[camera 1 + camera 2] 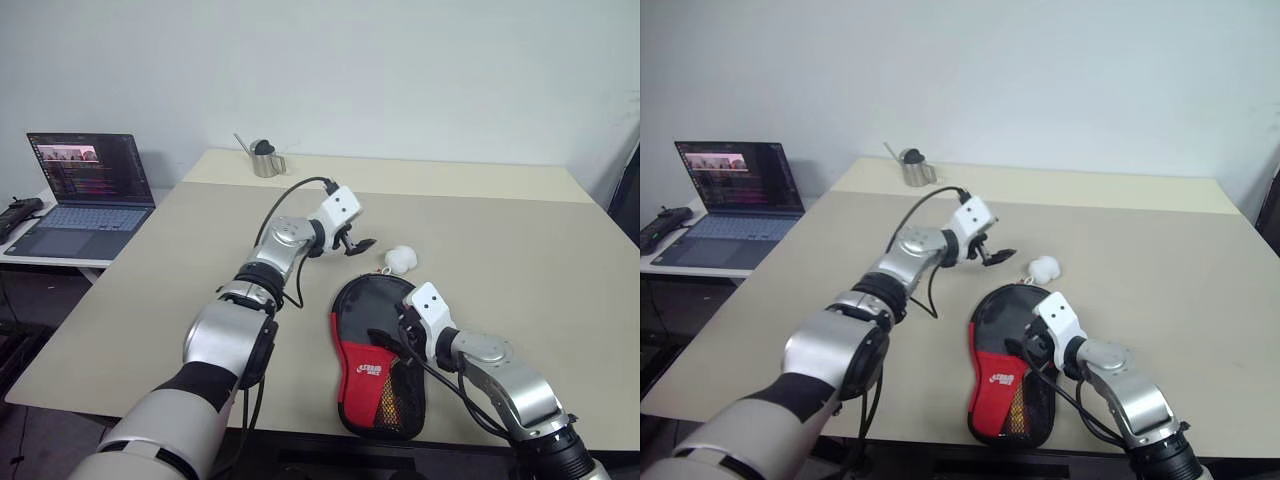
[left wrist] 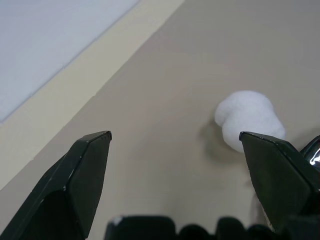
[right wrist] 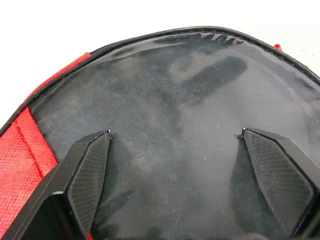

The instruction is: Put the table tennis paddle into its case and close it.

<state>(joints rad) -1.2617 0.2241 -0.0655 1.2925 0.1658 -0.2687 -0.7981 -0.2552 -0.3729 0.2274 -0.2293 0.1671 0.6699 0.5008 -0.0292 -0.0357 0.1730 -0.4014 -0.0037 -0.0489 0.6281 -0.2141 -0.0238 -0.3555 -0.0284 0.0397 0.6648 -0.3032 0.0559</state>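
The black-and-red case [image 1: 378, 355] lies flat near the table's front edge, the paddle's black face [image 3: 190, 145] showing inside.

A plain pale wall [image 1: 400, 70] stands behind a broad beige tabletop [image 1: 520, 250], whose far strip is a lighter cream. A small metal watering can [image 1: 264, 158] sits near that far edge. A lower white side desk [image 1: 60, 262] carries an open laptop [image 1: 85, 195].

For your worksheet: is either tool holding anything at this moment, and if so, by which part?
Nothing is held. The left tool is open above the table; the right tool is open over the case.
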